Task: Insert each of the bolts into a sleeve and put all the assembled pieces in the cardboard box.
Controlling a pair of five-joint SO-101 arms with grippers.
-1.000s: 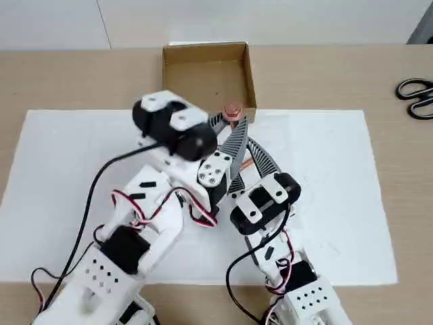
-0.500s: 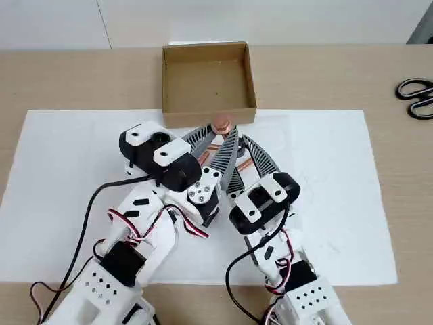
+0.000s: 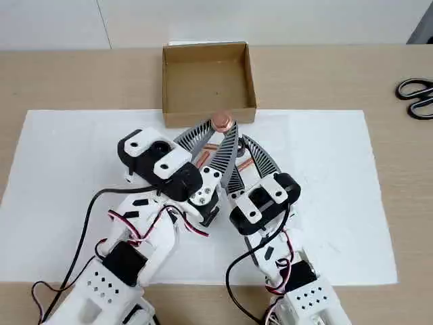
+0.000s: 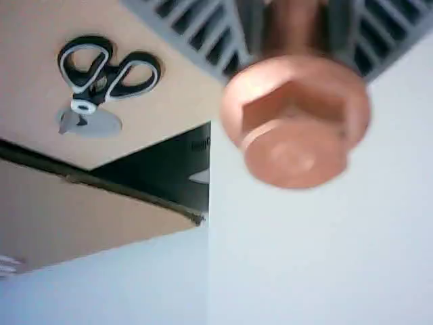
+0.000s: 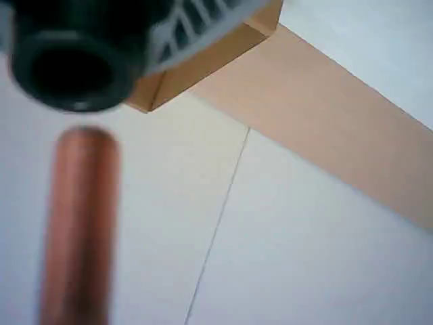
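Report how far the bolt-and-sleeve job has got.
Done: nothing yet; the cardboard box looks empty. In hand: the left gripper holds a copper bolt just in front of the box, with a black sleeve close by, seemingly not yet joined. Left: insert it, then box the piece.

Wooden table (image 3: 338, 74), white sheet (image 3: 61, 176) across it, cardboard box (image 3: 203, 84) overlapping sheet's far edge, scissors (image 3: 423, 99) far right

Table (image 3: 67, 74): light wood top, spans whole high view. White paper sheet (image 3: 61, 176) flat over its middle, faint crease line noted. Black-handled scissors (image 3: 415, 96) on bare wood, well apart from sheet. White wall panel (image 3: 270, 20) behind far table edge, one vertical seam. Dark grey corner object (image 3: 425, 26), unidentifiable. Lighting even, shadows soft.
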